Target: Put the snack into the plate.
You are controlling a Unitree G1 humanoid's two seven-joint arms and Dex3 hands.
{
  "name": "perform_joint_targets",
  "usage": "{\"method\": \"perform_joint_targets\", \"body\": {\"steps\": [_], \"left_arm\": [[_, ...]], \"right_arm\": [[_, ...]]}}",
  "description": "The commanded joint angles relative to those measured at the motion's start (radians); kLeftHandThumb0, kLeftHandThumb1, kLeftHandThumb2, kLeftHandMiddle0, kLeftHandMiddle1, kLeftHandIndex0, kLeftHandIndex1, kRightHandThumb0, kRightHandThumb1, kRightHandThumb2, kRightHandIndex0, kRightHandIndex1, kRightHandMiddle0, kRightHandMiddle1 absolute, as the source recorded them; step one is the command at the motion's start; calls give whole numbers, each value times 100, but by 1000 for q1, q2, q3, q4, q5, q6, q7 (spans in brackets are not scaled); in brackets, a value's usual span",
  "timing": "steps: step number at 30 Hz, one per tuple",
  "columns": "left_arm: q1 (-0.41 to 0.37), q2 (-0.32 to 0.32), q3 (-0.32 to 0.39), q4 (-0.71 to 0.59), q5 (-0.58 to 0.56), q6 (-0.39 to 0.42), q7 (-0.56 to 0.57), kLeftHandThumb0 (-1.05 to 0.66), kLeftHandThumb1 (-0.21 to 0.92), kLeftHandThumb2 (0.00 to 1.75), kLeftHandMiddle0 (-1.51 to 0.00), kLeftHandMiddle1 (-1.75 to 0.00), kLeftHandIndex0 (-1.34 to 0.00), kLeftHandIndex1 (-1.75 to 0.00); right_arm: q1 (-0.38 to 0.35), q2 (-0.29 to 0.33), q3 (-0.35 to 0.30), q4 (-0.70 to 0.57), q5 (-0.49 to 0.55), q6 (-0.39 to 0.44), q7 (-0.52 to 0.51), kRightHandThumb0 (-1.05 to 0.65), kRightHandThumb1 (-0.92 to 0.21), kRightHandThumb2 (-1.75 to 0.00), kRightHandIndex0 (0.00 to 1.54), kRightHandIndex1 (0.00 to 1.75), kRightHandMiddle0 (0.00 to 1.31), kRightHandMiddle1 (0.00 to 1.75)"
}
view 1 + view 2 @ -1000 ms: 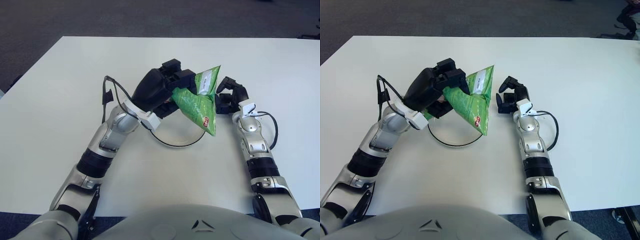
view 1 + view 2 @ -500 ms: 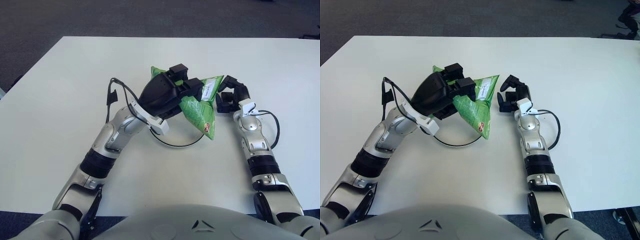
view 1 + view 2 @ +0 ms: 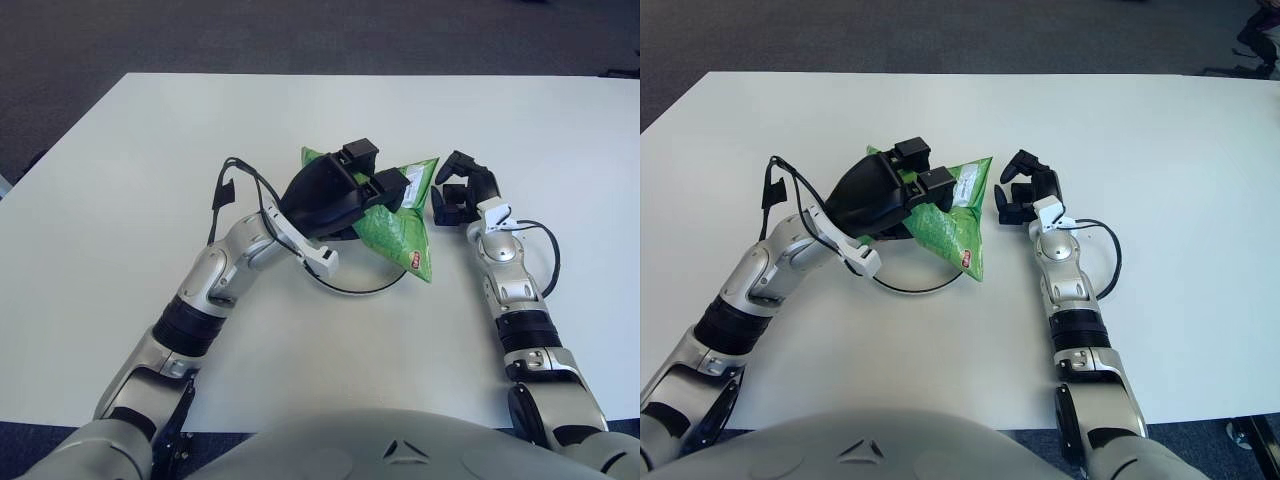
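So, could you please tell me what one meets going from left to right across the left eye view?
Left robot hand gripping the bag → green snack bag, lying over the plate's dark rim → right robot hand, just right of the bag.

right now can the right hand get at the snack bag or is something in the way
Probably yes. The right hand shows just beside the green snack bag's right corner with nothing between them. The left hand grips the bag from above over the plate.
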Motion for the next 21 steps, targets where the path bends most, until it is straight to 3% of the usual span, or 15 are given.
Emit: {"method": "perform_joint_targets", "body": {"steps": [1, 3, 7, 8, 12, 14, 21], "left_arm": [[-15, 15, -8, -16, 1, 4, -28, -25, 58, 95, -37, -174, -12, -157], [-14, 18, -9, -17, -1, 3, -36, -60, 70, 76, -28, -171, -6, -149], [-14, 26, -10, -20, -1, -5, -41, -82, 82, 60, -21, -156, -1, -131], [-15, 30, -10, -20, -4, -10, -43, -83, 83, 58, -20, -154, -1, -130], [-15, 54, -13, -28, -35, -30, -79, -87, 90, 50, -15, -110, 0, -104], [-11, 64, -14, -38, -50, -29, -106, -88, 91, 50, -14, -97, 0, -95], [-10, 88, -19, -81, -95, 9, -228, -91, 92, 62, -6, -69, 0, -68]], "right_arm": [[88, 10, 17, 57, -21, 73, 12, -54, -19, -147, 128, 175, 72, 175], [89, 10, 17, 56, -26, 72, 5, -54, -19, -147, 128, 175, 72, 175], [91, 9, 19, 58, -35, 62, -6, -53, -20, -146, 127, 175, 71, 175], [92, 8, 20, 58, -37, 58, -9, -53, -20, -146, 127, 175, 71, 175], [92, 4, 22, 67, -41, 47, -13, -53, -20, -146, 126, 175, 71, 175], [89, 1, 23, 77, -42, 41, -16, -53, -19, -147, 126, 175, 72, 175], [81, -9, 27, 93, -54, 34, -18, -54, -18, -149, 127, 175, 73, 175]]}}
